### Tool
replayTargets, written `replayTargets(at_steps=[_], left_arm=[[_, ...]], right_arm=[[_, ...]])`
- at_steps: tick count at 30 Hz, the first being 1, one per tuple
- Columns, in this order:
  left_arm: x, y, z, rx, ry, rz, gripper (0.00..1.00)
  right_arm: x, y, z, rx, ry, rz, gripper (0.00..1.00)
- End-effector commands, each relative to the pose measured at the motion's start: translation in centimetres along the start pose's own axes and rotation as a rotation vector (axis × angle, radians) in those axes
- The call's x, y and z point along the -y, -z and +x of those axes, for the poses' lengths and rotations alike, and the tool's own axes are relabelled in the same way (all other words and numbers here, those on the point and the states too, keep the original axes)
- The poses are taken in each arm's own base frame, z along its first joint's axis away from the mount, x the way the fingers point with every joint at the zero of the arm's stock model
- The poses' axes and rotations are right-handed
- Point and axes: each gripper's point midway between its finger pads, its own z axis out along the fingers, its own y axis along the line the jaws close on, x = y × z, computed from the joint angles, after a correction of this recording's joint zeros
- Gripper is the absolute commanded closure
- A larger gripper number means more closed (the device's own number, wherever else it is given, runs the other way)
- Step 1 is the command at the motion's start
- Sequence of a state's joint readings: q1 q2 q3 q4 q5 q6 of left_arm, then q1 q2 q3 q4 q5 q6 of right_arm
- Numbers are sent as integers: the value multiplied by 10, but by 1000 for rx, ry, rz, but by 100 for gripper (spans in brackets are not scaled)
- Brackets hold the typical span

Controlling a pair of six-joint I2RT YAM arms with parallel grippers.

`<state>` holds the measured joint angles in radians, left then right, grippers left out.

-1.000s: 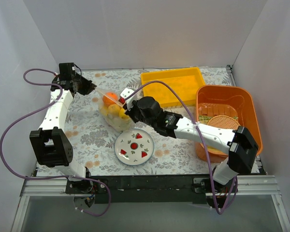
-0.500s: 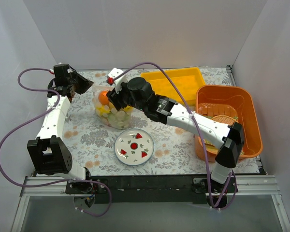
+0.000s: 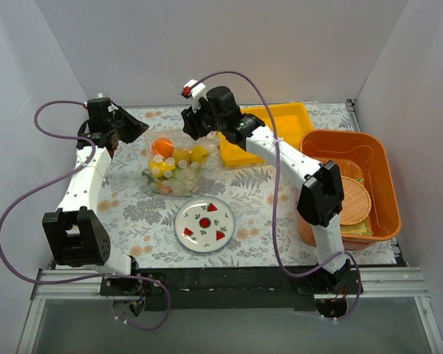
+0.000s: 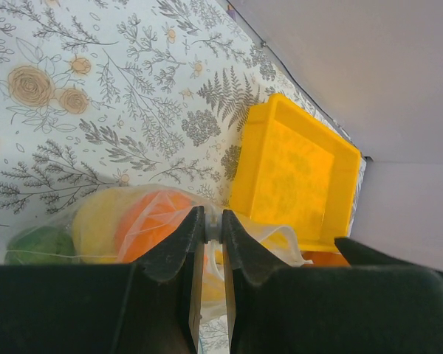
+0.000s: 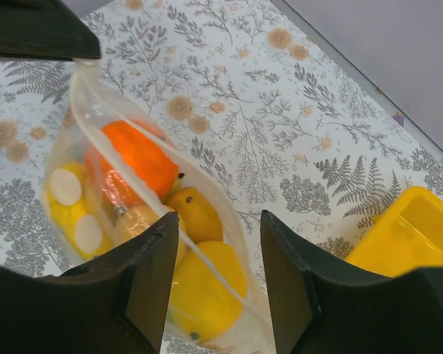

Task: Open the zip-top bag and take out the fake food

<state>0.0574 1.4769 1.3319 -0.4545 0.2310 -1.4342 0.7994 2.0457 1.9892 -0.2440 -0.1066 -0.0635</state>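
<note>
The zip-top bag (image 3: 176,168) lies on the floral table, full of fake food: a round orange fruit (image 3: 162,146), yellow lemons (image 3: 199,155) and pale pieces. My left gripper (image 3: 127,130) is shut on the bag's left edge; the left wrist view shows its jaws (image 4: 213,223) pinching the white strip, the orange fruit (image 4: 151,221) behind plastic. My right gripper (image 3: 195,124) hangs open and empty above the bag's far right end. In the right wrist view (image 5: 218,221) the orange fruit (image 5: 136,158) and a lemon (image 5: 207,291) lie below inside the bag (image 5: 74,110).
A white plate (image 3: 205,224) with red motifs sits in front of the bag. A yellow tray (image 3: 277,129) stands at the back right, also in the left wrist view (image 4: 295,169). An orange basket (image 3: 347,184) stands at the right. White walls enclose the table.
My right gripper has moved from the bag up and toward the back, and now hangs open. The bag has spread toward the right. The left gripper has stayed on the bag's edge.
</note>
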Motion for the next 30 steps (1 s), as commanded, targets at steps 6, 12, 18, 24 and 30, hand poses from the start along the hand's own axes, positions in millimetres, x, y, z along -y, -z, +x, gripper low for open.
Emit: replayTargets(at_steps=[6,12,18,24,30], left_arm=[[35,22,-3,34,-92,120,100],[42,21,-3,27,-103,144,100],[53,23,-4,19,-113,174,100],[58,26,-4,16,-122,190,100],[63,28,-14,38,-118,173,100]], right_arm=[[16,-6,-1,22,-47,-134,47],[5,-10,14,-4,-60,-202,48],[1,-19,28,-39,-80,-228,50],[3,-23,26,-33,-87,-226,60],[11,-14,-7,31,-109,-157,99]])
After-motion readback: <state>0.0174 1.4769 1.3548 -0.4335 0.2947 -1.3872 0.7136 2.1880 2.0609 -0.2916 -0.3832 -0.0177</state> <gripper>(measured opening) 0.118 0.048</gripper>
